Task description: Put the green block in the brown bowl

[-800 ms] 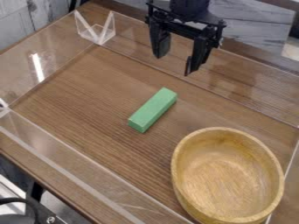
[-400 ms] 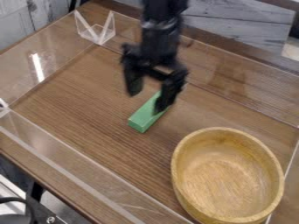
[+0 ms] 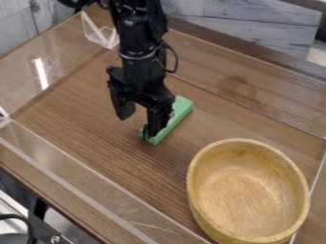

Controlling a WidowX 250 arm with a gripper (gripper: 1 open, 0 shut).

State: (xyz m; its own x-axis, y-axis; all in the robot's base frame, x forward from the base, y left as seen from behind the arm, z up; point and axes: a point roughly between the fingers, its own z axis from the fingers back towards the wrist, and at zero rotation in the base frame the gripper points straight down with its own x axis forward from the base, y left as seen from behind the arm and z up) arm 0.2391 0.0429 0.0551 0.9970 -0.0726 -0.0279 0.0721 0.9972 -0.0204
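Camera: green block half hidden behind wide-open, empty jaws beside brown bowl.

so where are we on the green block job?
Done: the gripper is down over the green block, jaws open and straddling its near end. In hand: the grasp; the block lies flat on the wooden table, not yet clamped or lifted. Left: close, lift, carry to the empty brown bowl, release.

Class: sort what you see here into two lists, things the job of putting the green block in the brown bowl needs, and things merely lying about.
Needed for the job:
green block
brown bowl
gripper, open over the block

Merely lying about:
clear folded stand at the back
wooden table
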